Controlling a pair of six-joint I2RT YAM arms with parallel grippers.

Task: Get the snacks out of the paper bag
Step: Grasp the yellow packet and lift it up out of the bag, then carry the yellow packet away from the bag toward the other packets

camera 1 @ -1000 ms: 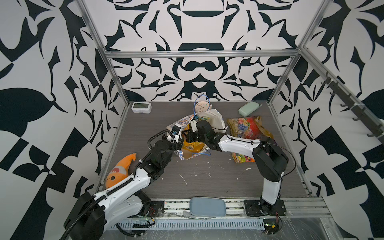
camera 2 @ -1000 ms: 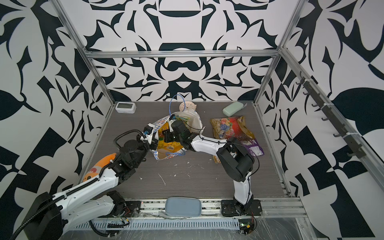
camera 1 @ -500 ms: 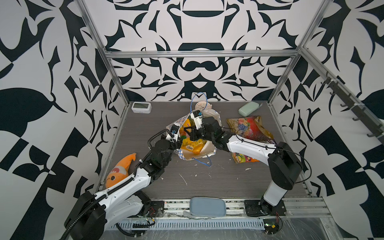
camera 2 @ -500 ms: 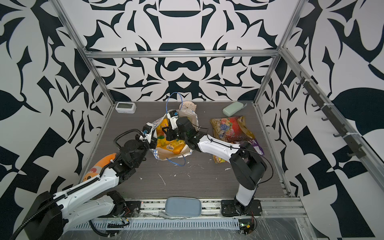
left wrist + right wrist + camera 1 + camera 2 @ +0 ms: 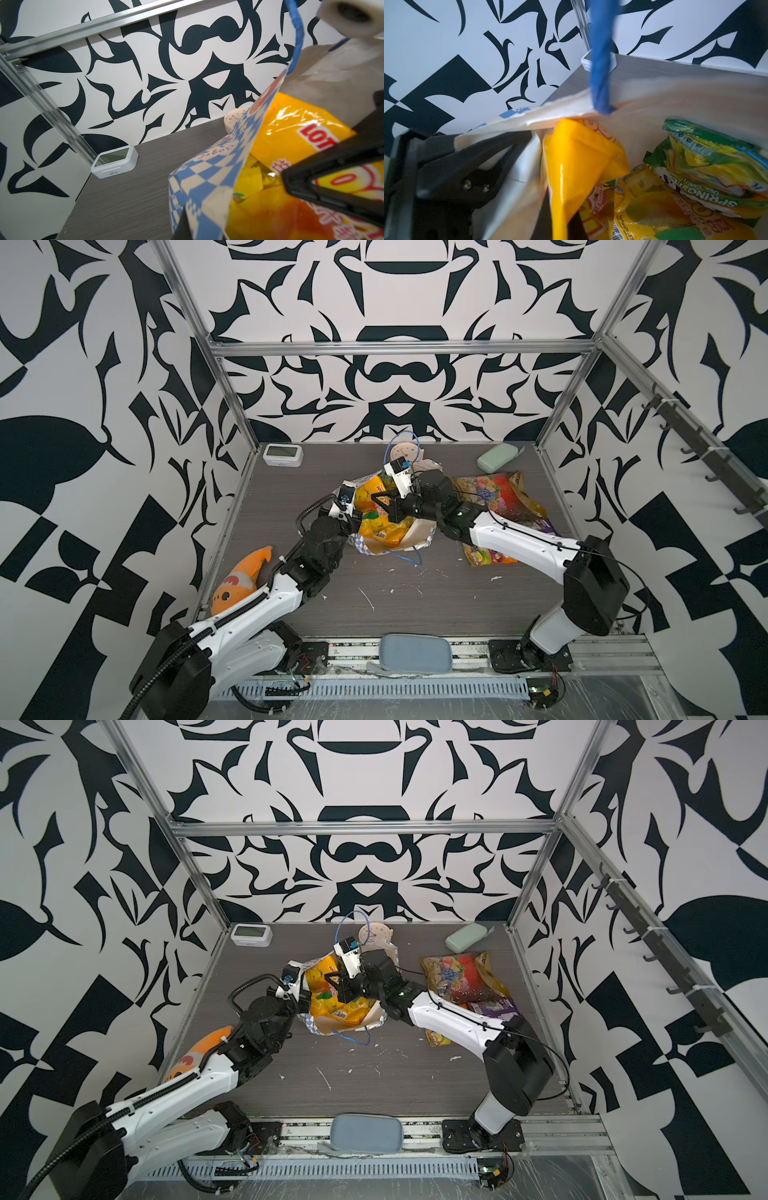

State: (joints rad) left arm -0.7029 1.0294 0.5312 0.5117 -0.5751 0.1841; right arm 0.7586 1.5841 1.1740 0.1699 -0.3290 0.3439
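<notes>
The paper bag [image 5: 417,533] [image 5: 372,1017] lies mid-table with its mouth open. My left gripper [image 5: 354,519] [image 5: 304,999] is shut on its checked rim [image 5: 207,176]. My right gripper [image 5: 380,506] [image 5: 332,986] [image 5: 566,228] is shut on a yellow-orange packet [image 5: 571,162] [image 5: 291,128] and holds it raised at the mouth. Inside lie a green-yellow packet [image 5: 716,166] and another yellow-orange one [image 5: 654,212]. On the table to the right lie the clear multicoloured candy pack [image 5: 490,493], a purple packet [image 5: 544,526] and a pink-orange one [image 5: 486,560].
A white clock [image 5: 282,455] stands at the back left and a mint green case [image 5: 496,458] at the back right. An orange plush fish [image 5: 241,580] lies by the left wall. A grey-blue pad [image 5: 415,652] sits at the front edge. Paper scraps litter the table.
My right gripper has risen out of the bag with the yellow-orange packet, and the bag's mouth has spread wider. My left gripper has stayed on the rim.
</notes>
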